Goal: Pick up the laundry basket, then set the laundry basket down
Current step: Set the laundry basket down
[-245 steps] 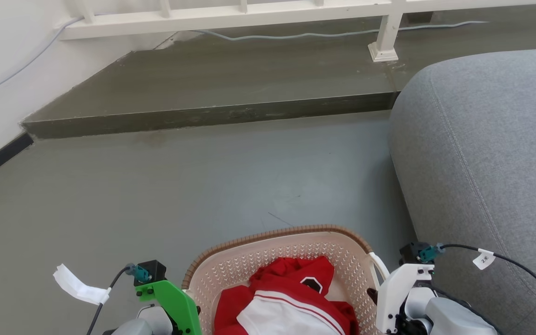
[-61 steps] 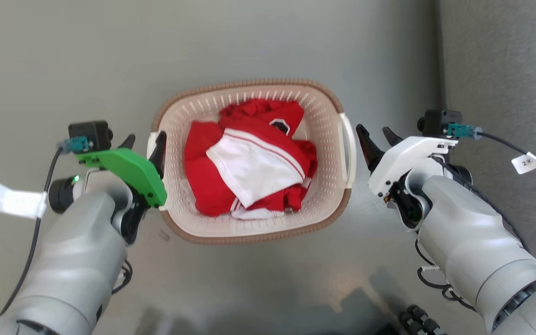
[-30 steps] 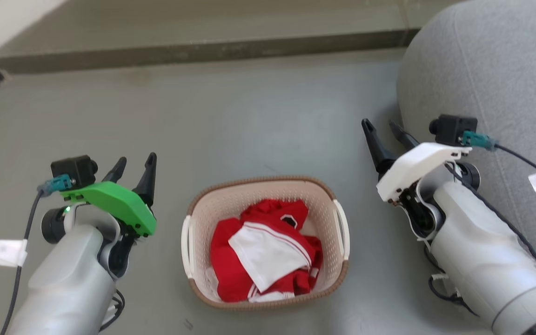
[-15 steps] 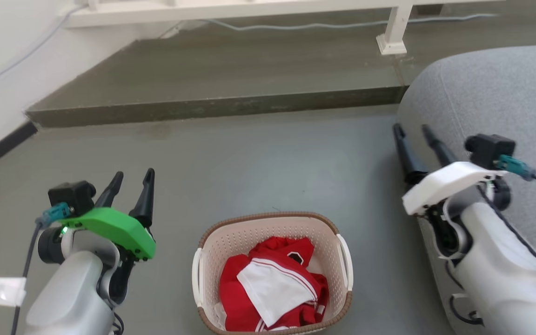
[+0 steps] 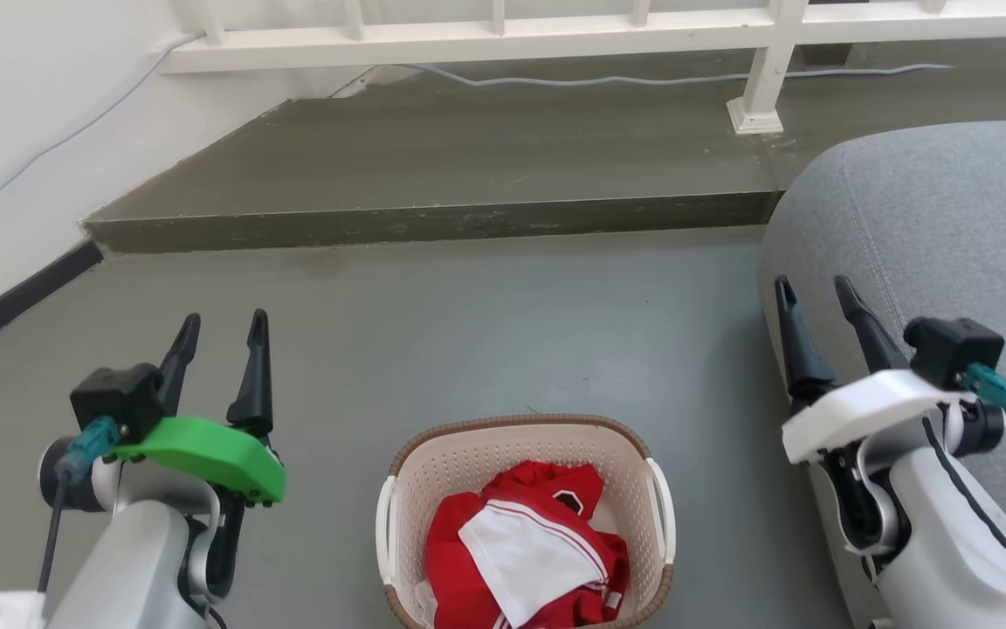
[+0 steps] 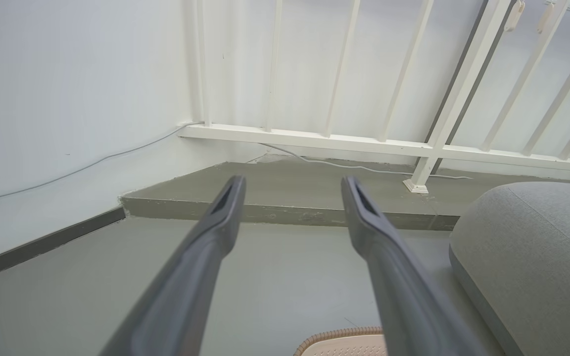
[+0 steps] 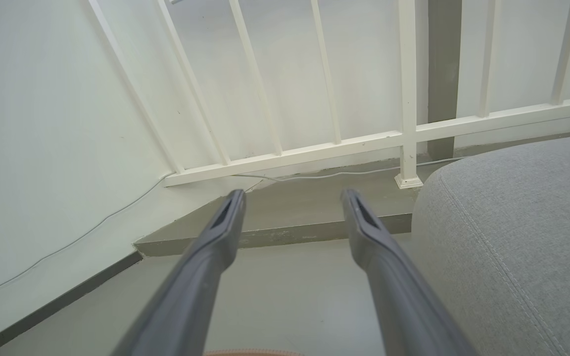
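Two seconds back the left gripper (image 5: 224,318) sat against the laundry basket's (image 5: 468,463) left handle and the right gripper (image 5: 812,283) was just off the right one. Now both are drawn well clear, one to each side, and the head camera has tilted up as well. Each gripper's fingers are spread wide with nothing between them. The head view gives the layout: the basket stands on the grey floor (image 5: 468,332) between the two arms, low in the picture, holding a red and white garment (image 5: 529,550). The wrist views look past it to the white railing (image 6: 314,141) and the grey sofa (image 7: 512,222), catching a sliver of brown rim at their bottom edges. The basket is cream with perforated walls, a brown woven-look rim and white side handles.
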